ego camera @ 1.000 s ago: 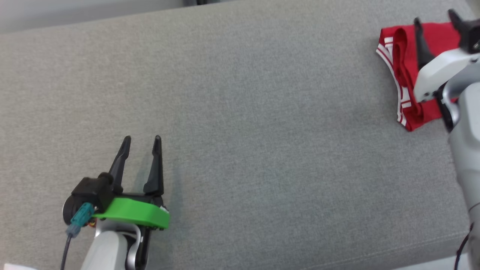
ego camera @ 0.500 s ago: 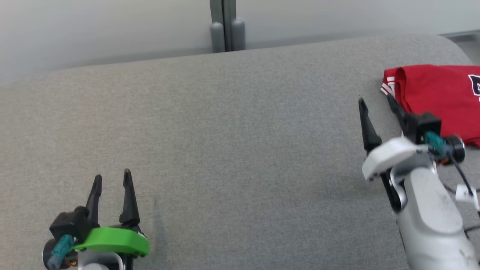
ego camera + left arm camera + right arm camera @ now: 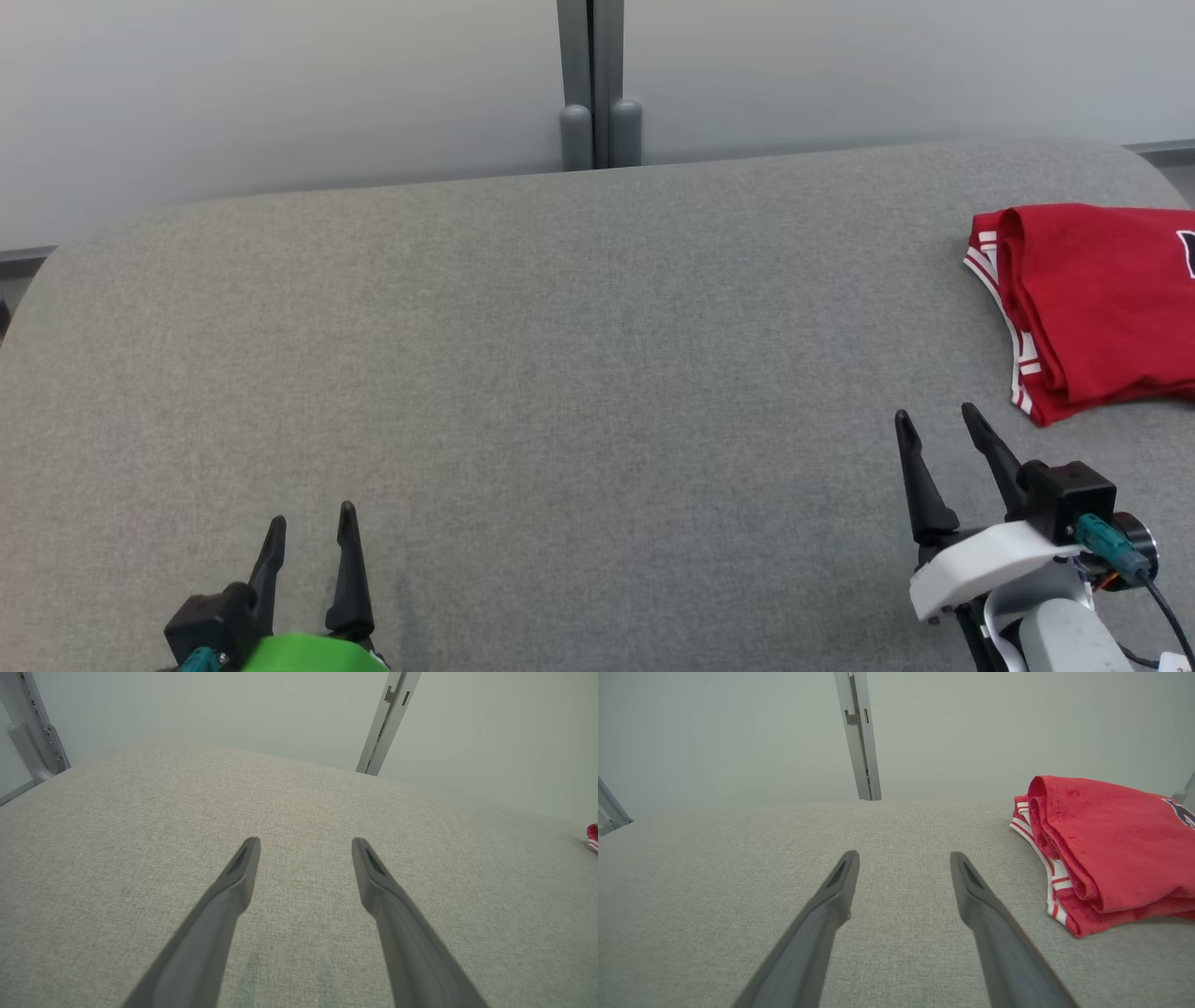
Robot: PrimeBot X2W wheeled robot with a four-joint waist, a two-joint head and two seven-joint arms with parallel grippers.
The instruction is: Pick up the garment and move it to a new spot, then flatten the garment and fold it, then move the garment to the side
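Note:
The garment (image 3: 1097, 303) is a red shirt with white-striped trim, folded into a compact stack at the far right of the grey surface (image 3: 579, 373). In the right wrist view the garment (image 3: 1106, 854) lies to the right of the fingers, apart from them. My right gripper (image 3: 935, 420) stands open at the lower right, a short way in front of the garment, with nothing between its fingers. At the lower left my left gripper (image 3: 311, 519) is open and empty, far from the garment. A sliver of the garment (image 3: 593, 835) shows at the right edge of the left wrist view.
The grey fabric-covered surface has rounded far corners and ends at a pale wall. A grey vertical post (image 3: 590, 84) stands behind the far edge at the middle. Another post (image 3: 32, 728) shows at the far left in the left wrist view.
The head camera has tilted up, bringing the wall and post into view. My right gripper has drawn back from over the garment toward the near edge; the left gripper has also drawn back.

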